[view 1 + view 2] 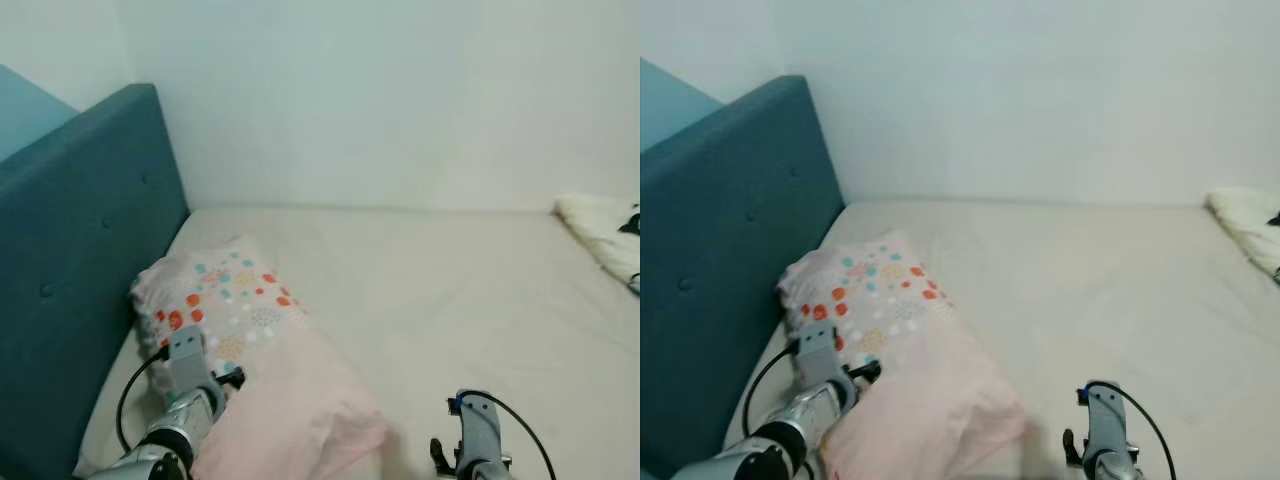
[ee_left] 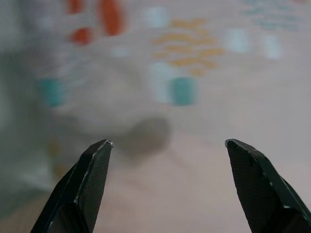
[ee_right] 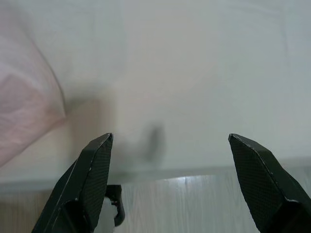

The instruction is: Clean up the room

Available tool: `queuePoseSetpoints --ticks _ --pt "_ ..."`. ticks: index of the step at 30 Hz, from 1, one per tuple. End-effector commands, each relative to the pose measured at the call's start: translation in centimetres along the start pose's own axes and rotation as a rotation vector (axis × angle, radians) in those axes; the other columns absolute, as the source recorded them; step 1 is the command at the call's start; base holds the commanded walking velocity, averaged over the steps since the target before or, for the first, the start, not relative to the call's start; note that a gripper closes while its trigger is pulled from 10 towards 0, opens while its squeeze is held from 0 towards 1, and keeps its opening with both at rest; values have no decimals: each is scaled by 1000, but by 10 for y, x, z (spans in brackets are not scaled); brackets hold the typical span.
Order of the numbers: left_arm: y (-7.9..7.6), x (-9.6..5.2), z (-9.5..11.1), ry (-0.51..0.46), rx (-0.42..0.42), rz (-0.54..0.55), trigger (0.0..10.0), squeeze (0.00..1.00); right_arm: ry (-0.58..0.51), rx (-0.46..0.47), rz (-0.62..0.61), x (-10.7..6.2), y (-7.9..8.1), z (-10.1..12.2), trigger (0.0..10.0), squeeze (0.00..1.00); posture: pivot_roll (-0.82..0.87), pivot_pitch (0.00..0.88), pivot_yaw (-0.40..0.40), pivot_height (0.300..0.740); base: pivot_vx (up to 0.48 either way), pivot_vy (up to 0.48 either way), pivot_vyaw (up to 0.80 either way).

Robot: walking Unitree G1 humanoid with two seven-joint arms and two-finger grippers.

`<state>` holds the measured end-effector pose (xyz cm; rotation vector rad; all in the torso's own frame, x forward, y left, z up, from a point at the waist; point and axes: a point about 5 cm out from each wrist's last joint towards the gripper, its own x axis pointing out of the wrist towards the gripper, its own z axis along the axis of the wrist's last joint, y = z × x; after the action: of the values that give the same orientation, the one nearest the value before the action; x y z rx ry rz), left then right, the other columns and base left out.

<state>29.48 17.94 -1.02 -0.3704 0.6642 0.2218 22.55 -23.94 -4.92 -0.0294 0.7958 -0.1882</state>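
Observation:
A pink pillow [image 1: 265, 375] with orange, teal and white dots lies on the beige bed sheet [image 1: 450, 290], close to the teal headboard [image 1: 80, 260]. My left arm [image 1: 188, 385] reaches up from the near left and hovers above the pillow's near side. In the left wrist view my left gripper [image 2: 167, 143] is open, right over the blurred dotted fabric [image 2: 184, 73]. My right arm [image 1: 478, 430] is low at the bed's near edge. My right gripper [image 3: 170, 137] is open above bare sheet, with a pillow corner [image 3: 24, 111] beside it.
A crumpled white blanket [image 1: 605, 235] with a dark item on it lies at the far right of the bed. White walls close off the back. Wooden floor [image 3: 194, 204] shows below the mattress edge in the right wrist view.

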Motion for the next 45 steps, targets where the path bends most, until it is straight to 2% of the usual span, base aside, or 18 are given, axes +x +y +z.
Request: queuePoseSetpoints --ticks 1,4,9,10,11,13,14,16,19,24,28,32,36,40,41,42,44,45 --pt "15 -1 -1 10 -46 79 10000 0 3 1 15 0 4 0 10000 0 26 0 20 740 0 0 0" --pt "22 -1 2 -5 -102 120 10000 0 14 36 28 1 3 1 10000 0 20 0 23 725 0 0 0" --pt "30 -2 3 -4 -127 143 10000 0 6 53 34 1 1 5 10000 0 11 0 29 705 0 0 0" --pt "26 -2 0 10 -175 95 10000 0 2 57 32 1 0 5 10000 0 5 0 33 700 0 0 0" --pt "26 -2 0 10 -175 95 10000 0 2 57 32 1 0 5 10000 0 5 0 33 700 0 0 0" --pt "15 -2 -6 34 -231 -24 10000 0 -6 67 25 1 -2 7 10000 0 3 0 34 690 0 0 0" --pt "15 -2 -6 34 -231 -24 10000 0 -6 67 25 1 -2 7 10000 0 3 0 34 690 0 0 0" --pt "9 -2 -10 45 -257 -98 10000 0 -14 77 22 1 -2 9 10000 0 -4 0 35 680 0 0 0" --pt "10 -3 -15 48 -288 -117 10000 0 -27 88 26 2 -3 11 10000 0 -10 0 35 670 0 0 0" --pt "20 -6 -23 60 -266 -95 10000 0 -47 101 30 2 -4 17 10000 0 -17 0 36 655 0 0 0" --pt "35 -8 -24 44 -216 -48 10000 0 -93 115 43 2 -7 26 10000 0 -31 0 39 635 0 0 0" --pt "38 -8 -21 31 -217 -36 10000 0 -131 119 52 2 -7 31 10000 0 -31 0 39 625 0 0 0" --pt "35 -6 -16 22 -248 -44 10000 0 -166 130 52 2 -9 37 10000 0 -36 0 41 625 0 0 0" --pt "24 -5 -15 28 -271 -99 10000 0 -184 125 42 2 -10 42 10000 0 -47 0 46 625 0 0 0" --pt "12 -5 -16 42 -326 -178 10000 0 -197 126 39 2 -11 44 10000 0 -52 0 48 625 0 0 0" --pt "12 -5 -16 42 -326 -178 10000 0 -197 126 39 2 -11 44 10000 0 -52 0 48 625 0 0 0" --pt "-1 -5 -16 54 -406 -266 10000 0 -204 127 37 1 -12 45 10000 0 -54 0 49 625 0 0 0" --pt "-1 -5 -16 54 -406 -266 10000 0 -204 127 37 1 -12 45 10000 0 -54 0 49 625 0 0 0"
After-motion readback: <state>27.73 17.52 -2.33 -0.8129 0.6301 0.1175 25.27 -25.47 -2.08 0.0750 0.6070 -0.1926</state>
